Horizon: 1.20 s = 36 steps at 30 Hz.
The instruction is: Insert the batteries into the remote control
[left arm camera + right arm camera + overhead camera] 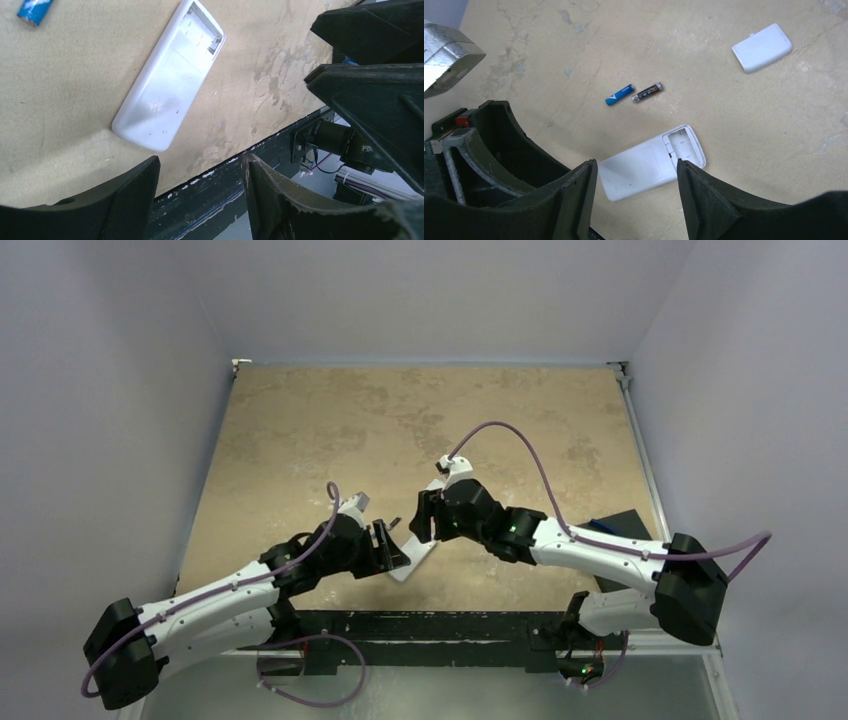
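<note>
Top view: the remote control point(417, 562) is seen near the table's point(300, 430) front edge, partly hidden by the left gripper point(393, 540) and right gripper point(424, 517).

Left wrist view: spread, empty jaws are shown just short of the remote; the blue battery point(35, 10) is cut off.

Right wrist view: parted, empty jaws are held above the remote; beyond it the dark battery point(647, 92) lies beside the blue one, with a white cover point(762, 47) farther off.

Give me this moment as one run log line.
remote control: back up, compartment open, empty | blue battery, dark battery: on table | cover: off | left jaws, right jaws: open, empty
</note>
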{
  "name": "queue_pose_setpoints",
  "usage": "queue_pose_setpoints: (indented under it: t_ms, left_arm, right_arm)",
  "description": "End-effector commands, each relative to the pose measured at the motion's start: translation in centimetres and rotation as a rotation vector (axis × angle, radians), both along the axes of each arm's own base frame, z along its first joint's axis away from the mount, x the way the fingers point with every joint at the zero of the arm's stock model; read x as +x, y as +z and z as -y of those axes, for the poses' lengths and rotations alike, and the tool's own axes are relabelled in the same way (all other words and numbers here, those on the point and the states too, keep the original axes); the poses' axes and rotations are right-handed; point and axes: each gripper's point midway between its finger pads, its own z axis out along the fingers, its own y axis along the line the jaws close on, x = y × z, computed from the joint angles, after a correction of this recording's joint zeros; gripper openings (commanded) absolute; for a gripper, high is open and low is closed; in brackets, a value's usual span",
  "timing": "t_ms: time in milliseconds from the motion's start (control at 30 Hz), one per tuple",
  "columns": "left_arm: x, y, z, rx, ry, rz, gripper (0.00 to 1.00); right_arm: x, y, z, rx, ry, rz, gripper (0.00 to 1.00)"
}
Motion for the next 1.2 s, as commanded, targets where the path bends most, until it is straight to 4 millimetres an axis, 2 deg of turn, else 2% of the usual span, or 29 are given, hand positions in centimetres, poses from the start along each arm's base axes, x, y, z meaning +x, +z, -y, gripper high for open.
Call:
queue_pose_setpoints:
  t_ms: [0, 167, 433, 733, 900, 1167]
  left_arm:
    - [0.7, 2.4, -1.1, 0.072, -0.009, 0.083, 0.61]
    - [1.5, 4.8, -2.6, 0.141, 0.006, 0.159, 0.63]
    - [2.1, 7.4, -5.1, 0.212, 0.045, 0.254, 0.64]
    - [2.8, 11.2, -6.4, 0.199, 0.061, 0.39, 0.66]
    - [2.8, 13.2, -6.7, 0.19, 0.054, 0.442, 0.66]
    - [3.1, 15.8, -7.3, 0.201, 0.039, 0.539, 0.66]
  right_arm:
    - [1.3, 2.0, -0.4, -0.01, -0.014, 0.045, 0.69]
    - [2.0, 2.1, -1.6, 0.005, -0.048, 0.015, 0.69]
    - [3.4, 1.2, -3.2, 0.019, -0.126, -0.038, 0.74]
    - [4.5, -0.3, -4.7, 0.052, -0.23, -0.115, 0.64]
    - [5.3, -1.5, -5.1, 0.043, -0.288, -0.132, 0.53]
    - [5.9, -3.6, -6.3, 0.063, -0.35, -0.186, 0.51]
